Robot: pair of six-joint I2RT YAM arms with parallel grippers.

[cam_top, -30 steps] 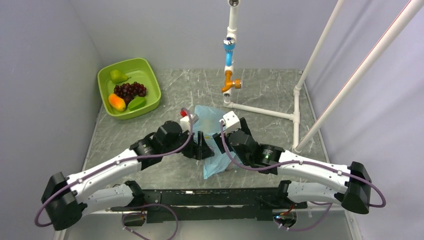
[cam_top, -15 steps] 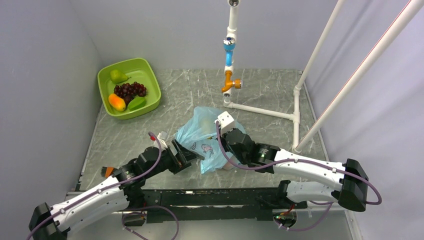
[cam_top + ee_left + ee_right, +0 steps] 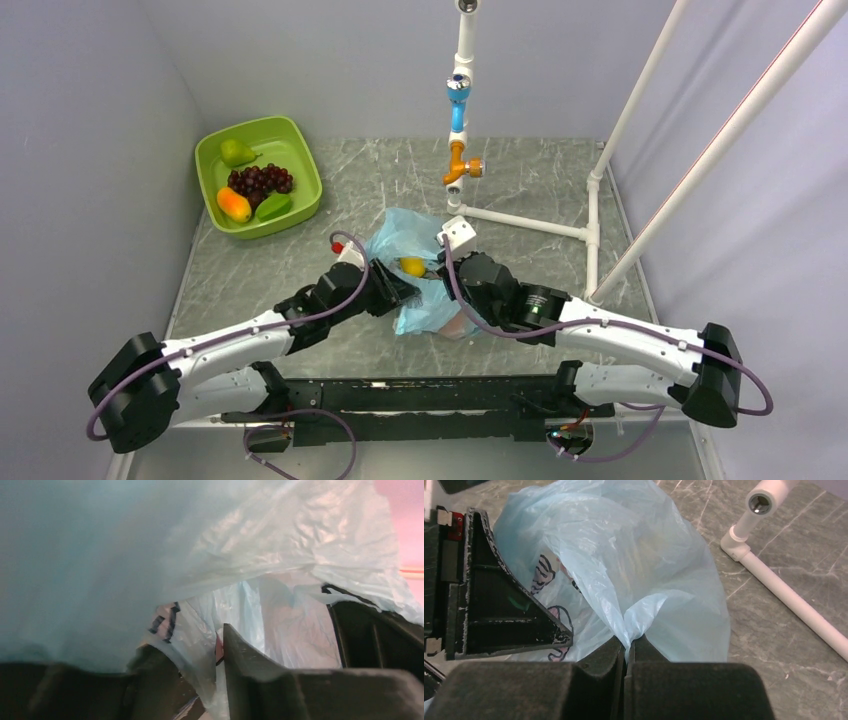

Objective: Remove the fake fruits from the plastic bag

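The light-blue plastic bag point(image 3: 405, 232) lies crumpled at mid-table. A yellow lemon point(image 3: 412, 266), one of the fake fruits, shows at its opening between both grippers. My left gripper point(image 3: 398, 287) is pushed into the bag. In the left wrist view bag film point(image 3: 280, 555) hangs overhead, and a fold of it fills the narrow gap between the jaws of that gripper point(image 3: 200, 665); whether it is clamped does not show. A small reddish patch point(image 3: 218, 647) sits at the right finger. My right gripper point(image 3: 626, 650) is shut on a pinch of the bag point(image 3: 624, 565).
A lime-green tub point(image 3: 300, 150) at the back left holds a pear, grapes, an orange-yellow fruit and a green one. A white pipe frame point(image 3: 520, 220) lies right of the bag, its pipe point(image 3: 784, 595) close in the right wrist view. An upright post point(image 3: 458, 130) stands behind.
My left arm swung back from the near left into the bag and its jaws narrowed. The bag bunched up and the lemon came into view. The right gripper shut on the film.
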